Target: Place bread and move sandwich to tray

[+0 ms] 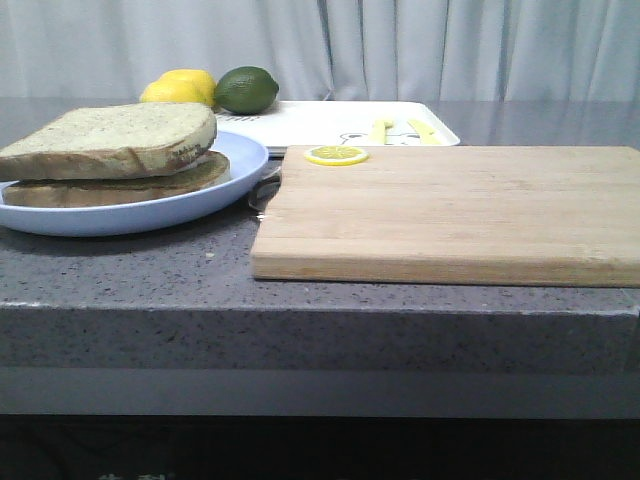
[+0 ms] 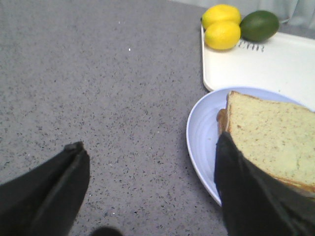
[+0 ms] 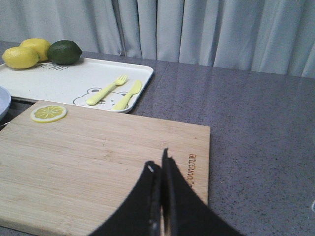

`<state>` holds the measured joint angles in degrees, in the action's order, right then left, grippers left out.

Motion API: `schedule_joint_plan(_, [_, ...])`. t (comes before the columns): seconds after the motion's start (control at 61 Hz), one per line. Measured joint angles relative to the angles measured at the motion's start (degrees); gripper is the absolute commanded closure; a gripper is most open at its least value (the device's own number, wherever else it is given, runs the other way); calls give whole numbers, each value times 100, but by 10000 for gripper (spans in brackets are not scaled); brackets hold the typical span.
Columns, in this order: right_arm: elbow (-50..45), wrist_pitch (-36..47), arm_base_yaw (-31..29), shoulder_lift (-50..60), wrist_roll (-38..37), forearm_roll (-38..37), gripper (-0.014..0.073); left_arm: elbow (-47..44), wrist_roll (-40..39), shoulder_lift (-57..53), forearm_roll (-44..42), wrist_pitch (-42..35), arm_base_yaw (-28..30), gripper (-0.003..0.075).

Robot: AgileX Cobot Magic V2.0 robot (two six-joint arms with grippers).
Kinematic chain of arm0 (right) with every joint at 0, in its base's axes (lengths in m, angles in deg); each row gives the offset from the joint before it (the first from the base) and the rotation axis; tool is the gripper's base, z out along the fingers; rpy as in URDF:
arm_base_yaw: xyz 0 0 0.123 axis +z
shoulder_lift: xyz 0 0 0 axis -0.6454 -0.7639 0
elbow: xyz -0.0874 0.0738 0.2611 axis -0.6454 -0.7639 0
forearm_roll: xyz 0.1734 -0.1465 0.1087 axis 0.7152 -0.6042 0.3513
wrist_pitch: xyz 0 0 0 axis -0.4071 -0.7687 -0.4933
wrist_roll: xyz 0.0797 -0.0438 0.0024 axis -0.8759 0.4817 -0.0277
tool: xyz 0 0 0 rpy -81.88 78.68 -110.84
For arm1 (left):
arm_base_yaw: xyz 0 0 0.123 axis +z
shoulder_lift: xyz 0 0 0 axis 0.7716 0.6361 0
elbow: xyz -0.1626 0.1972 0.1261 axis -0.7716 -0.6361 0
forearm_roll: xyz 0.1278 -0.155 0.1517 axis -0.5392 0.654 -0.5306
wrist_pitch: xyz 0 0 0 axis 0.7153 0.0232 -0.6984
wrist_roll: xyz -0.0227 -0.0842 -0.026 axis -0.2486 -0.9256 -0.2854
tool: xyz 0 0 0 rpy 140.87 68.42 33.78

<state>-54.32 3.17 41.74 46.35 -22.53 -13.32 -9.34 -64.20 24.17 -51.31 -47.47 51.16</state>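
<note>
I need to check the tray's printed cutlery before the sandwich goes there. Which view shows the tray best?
The right wrist view: the tray shows almost whole, with its yellow fork and knife shapes. The front view shows only a thin strip behind the cutting board; the left wrist view shows one bare corner.

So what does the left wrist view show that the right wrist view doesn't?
Only the left wrist view: the sandwich on the blue plate, and the open left claw, one finger by the plate's rim.

Only the right wrist view: the cutting board, lemon slice, yellow cutlery shapes, and the shut right claw.

Both: the tray, two lemons and lime.
</note>
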Motion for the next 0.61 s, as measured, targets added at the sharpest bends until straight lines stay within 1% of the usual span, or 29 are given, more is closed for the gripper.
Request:
schedule_joint_plan(0.131, [0,0,0,0,0,0,671,736,123,1033,11,601,0,207])
schedule_joint_plan(0.262, [0,0,0,0,0,0,671,1393,259,2182,22,1018,0,207])
schedule_joint_plan(0.459, [0,0,0,0,0,0,671,2040,417,3248,32,1175,-258,207])
schedule_joint_plan(0.607, [0,0,0,0,0,0,671,2371,437,3795,32,1220,-413,207])
